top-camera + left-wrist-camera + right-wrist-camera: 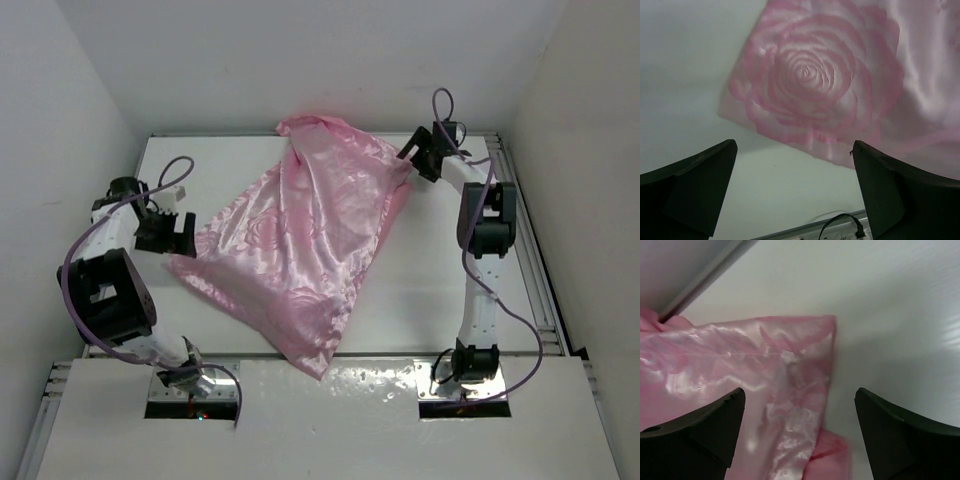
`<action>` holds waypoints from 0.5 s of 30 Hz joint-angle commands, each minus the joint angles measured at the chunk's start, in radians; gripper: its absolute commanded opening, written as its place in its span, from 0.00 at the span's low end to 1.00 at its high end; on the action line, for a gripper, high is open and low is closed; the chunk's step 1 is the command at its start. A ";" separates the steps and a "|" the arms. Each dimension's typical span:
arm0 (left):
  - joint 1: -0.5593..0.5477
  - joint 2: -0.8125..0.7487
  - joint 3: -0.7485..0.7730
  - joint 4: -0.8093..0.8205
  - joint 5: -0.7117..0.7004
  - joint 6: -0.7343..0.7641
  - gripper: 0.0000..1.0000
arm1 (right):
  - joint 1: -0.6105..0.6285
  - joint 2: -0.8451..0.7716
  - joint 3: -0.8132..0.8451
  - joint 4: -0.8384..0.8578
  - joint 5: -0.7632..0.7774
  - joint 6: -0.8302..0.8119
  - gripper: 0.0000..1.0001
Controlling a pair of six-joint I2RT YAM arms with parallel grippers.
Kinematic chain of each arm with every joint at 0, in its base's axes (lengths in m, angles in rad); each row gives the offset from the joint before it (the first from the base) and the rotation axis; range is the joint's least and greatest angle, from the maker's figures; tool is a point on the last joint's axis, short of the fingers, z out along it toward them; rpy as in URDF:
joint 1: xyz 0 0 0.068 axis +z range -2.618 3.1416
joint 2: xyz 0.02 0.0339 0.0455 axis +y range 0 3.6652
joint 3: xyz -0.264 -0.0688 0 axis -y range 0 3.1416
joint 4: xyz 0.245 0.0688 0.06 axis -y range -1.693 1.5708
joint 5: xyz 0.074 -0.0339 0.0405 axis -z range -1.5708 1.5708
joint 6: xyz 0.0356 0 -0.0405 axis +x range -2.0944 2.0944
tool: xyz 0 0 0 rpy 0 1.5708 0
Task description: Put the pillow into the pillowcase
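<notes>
We see the pillowcase (300, 250) lying diagonally on the table (440, 290): soft, light, slippery satin. Pillow not visible. Left gripper (794, 147) gapes empty by its left corner, right gripper (800, 392) gapes empty over the far-right corner. We'd pinch the corners and hems.

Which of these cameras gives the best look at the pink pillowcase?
The top external view: it shows the whole pillowcase, lying crumpled across the table. The left wrist view shows only one corner with a rose pattern; the right wrist view only another shiny corner.
</notes>
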 commanded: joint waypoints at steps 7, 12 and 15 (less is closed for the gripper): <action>0.016 0.035 -0.164 0.188 0.031 0.081 1.00 | 0.035 0.104 0.003 0.145 0.025 0.181 0.65; 0.053 0.208 -0.113 0.186 0.057 0.084 0.86 | 0.032 0.112 -0.007 0.214 0.028 0.232 0.13; 0.059 0.273 -0.055 0.172 0.107 0.075 0.13 | 0.014 0.016 -0.114 0.260 0.095 0.222 0.00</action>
